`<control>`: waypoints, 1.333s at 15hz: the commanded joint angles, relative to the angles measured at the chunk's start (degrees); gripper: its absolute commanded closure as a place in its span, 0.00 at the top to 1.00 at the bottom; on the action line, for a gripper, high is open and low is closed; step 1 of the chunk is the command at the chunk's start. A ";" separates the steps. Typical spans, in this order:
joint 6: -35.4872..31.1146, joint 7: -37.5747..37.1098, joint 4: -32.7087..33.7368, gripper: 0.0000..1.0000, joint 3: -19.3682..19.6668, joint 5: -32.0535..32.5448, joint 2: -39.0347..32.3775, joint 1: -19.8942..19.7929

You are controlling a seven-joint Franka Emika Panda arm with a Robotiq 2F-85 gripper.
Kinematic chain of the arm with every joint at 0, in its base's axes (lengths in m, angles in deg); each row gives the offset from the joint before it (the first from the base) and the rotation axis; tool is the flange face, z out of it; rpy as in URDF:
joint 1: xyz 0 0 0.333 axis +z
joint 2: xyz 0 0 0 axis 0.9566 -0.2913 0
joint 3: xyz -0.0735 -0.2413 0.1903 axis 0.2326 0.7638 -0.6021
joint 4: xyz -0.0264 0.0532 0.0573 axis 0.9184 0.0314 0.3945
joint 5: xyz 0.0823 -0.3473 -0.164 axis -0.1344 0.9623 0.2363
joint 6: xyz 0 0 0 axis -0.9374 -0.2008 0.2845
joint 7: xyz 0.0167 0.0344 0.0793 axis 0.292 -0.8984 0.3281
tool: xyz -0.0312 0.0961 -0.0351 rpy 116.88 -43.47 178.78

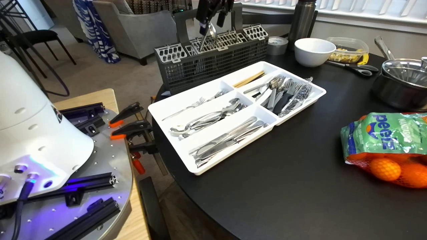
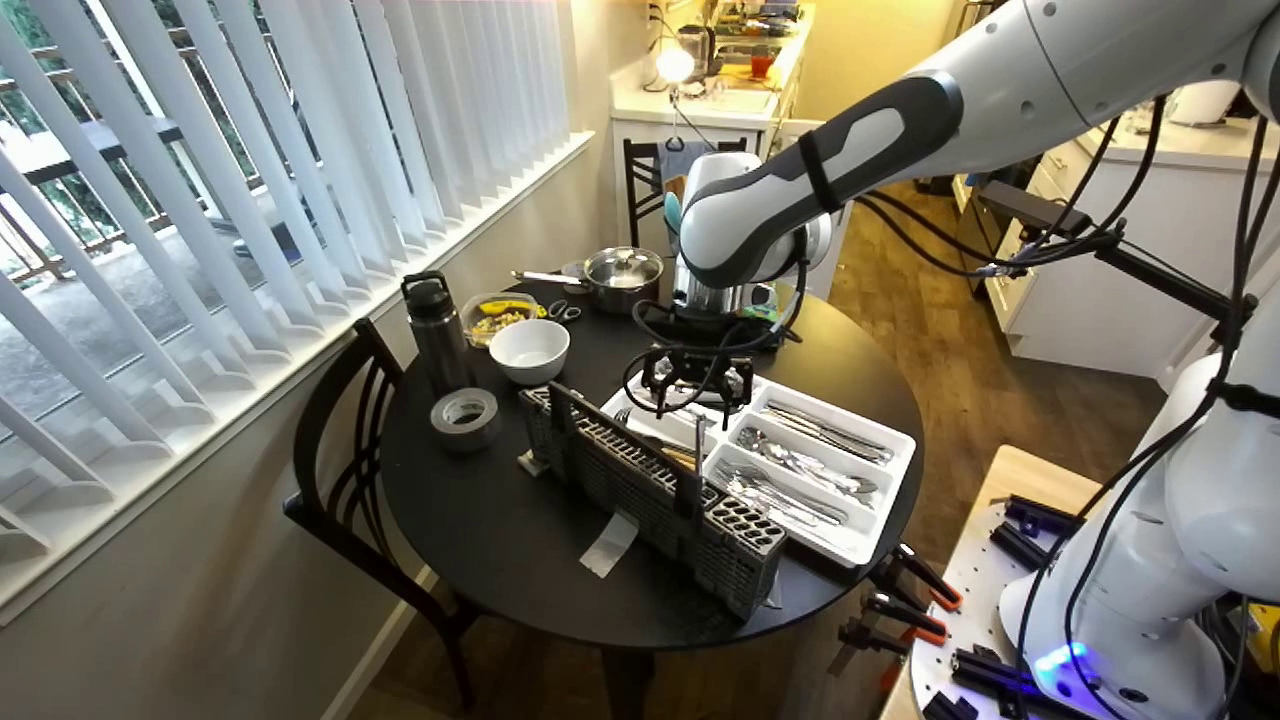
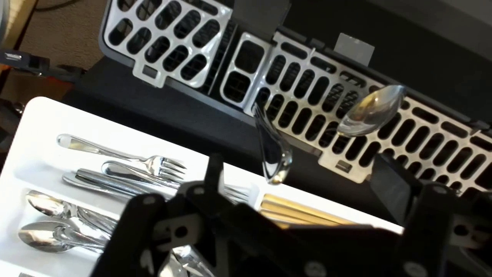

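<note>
When gripping spoon [image 3: 371, 111] or upturned handle [image 3: 271, 148], pinch below the broad end; expect light, stiff, slick metal, standing in the basket [image 1: 217, 63] toward one and eleven o'clock of the wide, empty claw [image 3: 301, 171].

Cutlery tray [image 1: 217, 130] beside basket [image 1: 213, 65]

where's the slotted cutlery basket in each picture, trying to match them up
In an exterior view: the slotted cutlery basket stands upper middle, beyond the white tray.
In an exterior view: the basket sits just below centre, nearer the camera than the tray.
Wrist view: the basket slants across the upper part to the right edge, above the tray.
Shared landmark: the white tray, beside the basket in all three.
</note>
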 commanded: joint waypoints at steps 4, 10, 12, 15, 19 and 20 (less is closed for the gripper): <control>-0.90 -2.02 0.32 0.46 -0.40 -1.48 -0.72 0.67; -0.09 -2.10 0.36 0.09 -0.38 -1.59 -0.60 0.65; 0.60 -2.45 -0.09 0.01 -0.42 -1.36 -0.01 0.79; 0.56 -2.96 -0.66 0.03 -0.51 -1.00 0.77 0.98; -2.56 -4.20 -3.08 0.03 -0.84 1.17 3.65 1.53; -3.34 -4.45 -4.22 0.03 -1.08 1.58 5.36 1.73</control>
